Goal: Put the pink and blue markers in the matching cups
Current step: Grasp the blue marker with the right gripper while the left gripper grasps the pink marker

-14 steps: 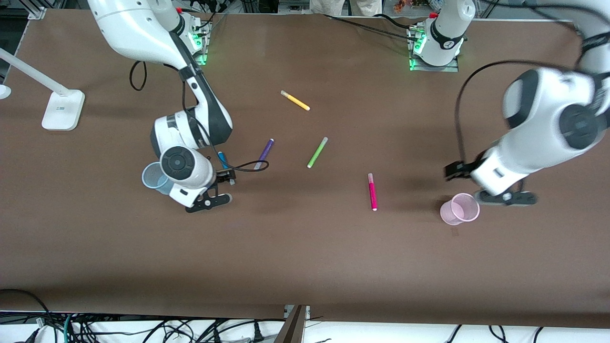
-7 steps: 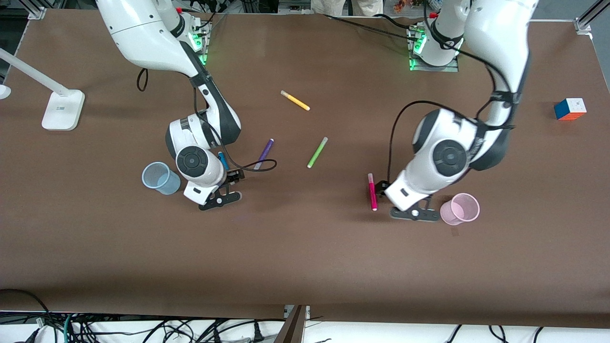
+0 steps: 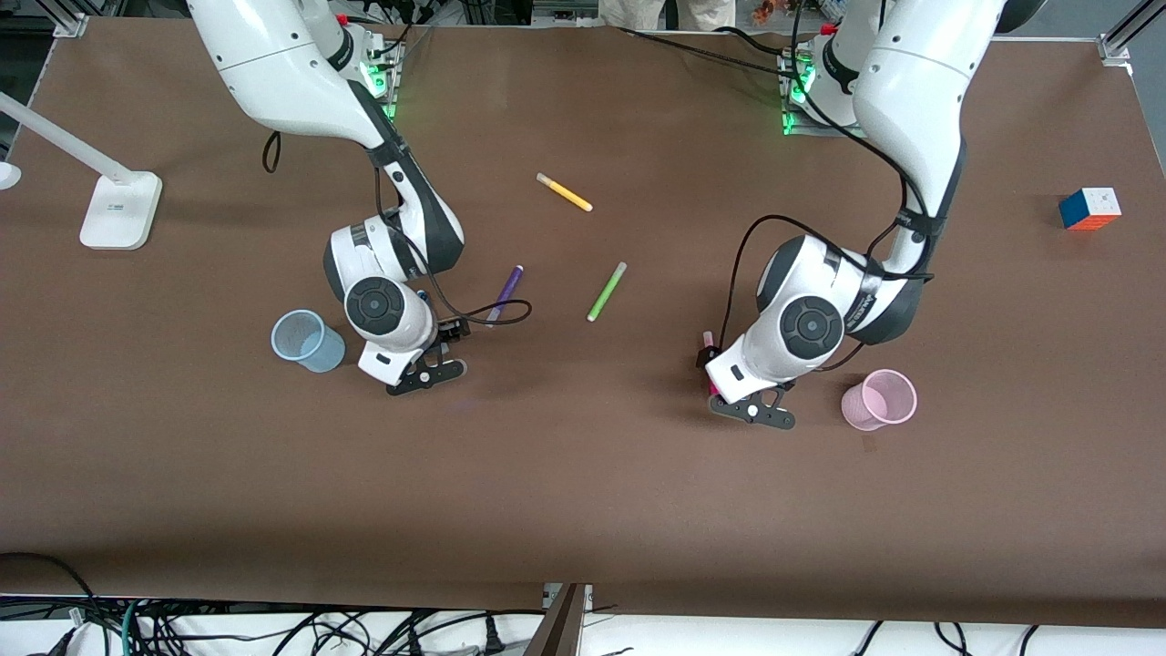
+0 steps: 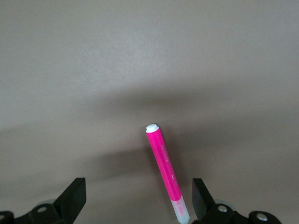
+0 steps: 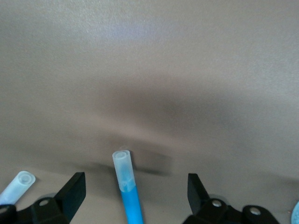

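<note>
The pink marker (image 4: 164,170) lies flat on the table between the open fingers of my left gripper (image 4: 138,199), close to one finger (image 4: 202,193). In the front view only its pale cap (image 3: 707,339) and a bit of its pink body show beside my left gripper (image 3: 718,369). The pale pink cup (image 3: 879,399) stands upright beside that gripper, toward the left arm's end. The blue marker (image 5: 128,189) lies between the open fingers of my right gripper (image 5: 136,192), which is low over it (image 3: 434,341). The light blue cup (image 3: 307,341) stands upright beside the right wrist, toward the right arm's end.
A purple marker (image 3: 505,293), a green marker (image 3: 607,291) and a yellow marker (image 3: 564,192) lie mid-table, farther from the front camera. The purple marker's cap (image 5: 18,183) shows just outside one right finger. A colour cube (image 3: 1089,208) and a white lamp base (image 3: 119,210) sit at the table's ends.
My left arm has swung from beside the pink cup to over the pink marker. My right gripper has shifted a little from the blue cup toward the blue marker.
</note>
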